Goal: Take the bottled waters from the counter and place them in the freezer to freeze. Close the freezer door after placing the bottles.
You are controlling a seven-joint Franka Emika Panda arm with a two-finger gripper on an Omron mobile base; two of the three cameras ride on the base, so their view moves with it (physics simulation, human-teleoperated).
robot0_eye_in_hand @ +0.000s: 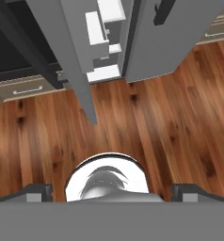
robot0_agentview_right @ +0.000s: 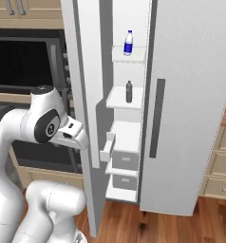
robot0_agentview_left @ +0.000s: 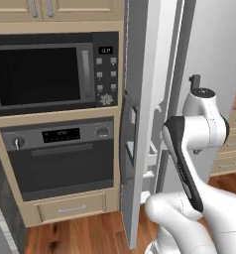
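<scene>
The freezer [robot0_agentview_right: 127, 142] stands open, with white shelves and drawers inside. The whitish bottled water with blue cap and label [robot0_agentview_right: 128, 42] stands upright on an upper shelf. The slimmer greyish one [robot0_agentview_right: 129, 91] stands upright on the shelf below. The freezer door [robot0_agentview_right: 84, 95] [robot0_agentview_left: 135, 124] [robot0_eye_in_hand: 76, 61] is swung wide open. My hand [robot0_agentview_right: 71, 134] hangs beside the door's inner face, clear of both bottles. The gripper [robot0_eye_in_hand: 113, 192] points down at the floor, open, with nothing between its fingertips [robot0_eye_in_hand: 36, 192].
A black microwave [robot0_agentview_left: 45, 77] and wall oven [robot0_agentview_left: 60, 158] sit left of the open door. The plain right fridge door [robot0_agentview_right: 191, 104] is shut. Beige drawers [robot0_agentview_right: 221, 163] stand at the far right. Wood floor [robot0_eye_in_hand: 156, 127] lies below.
</scene>
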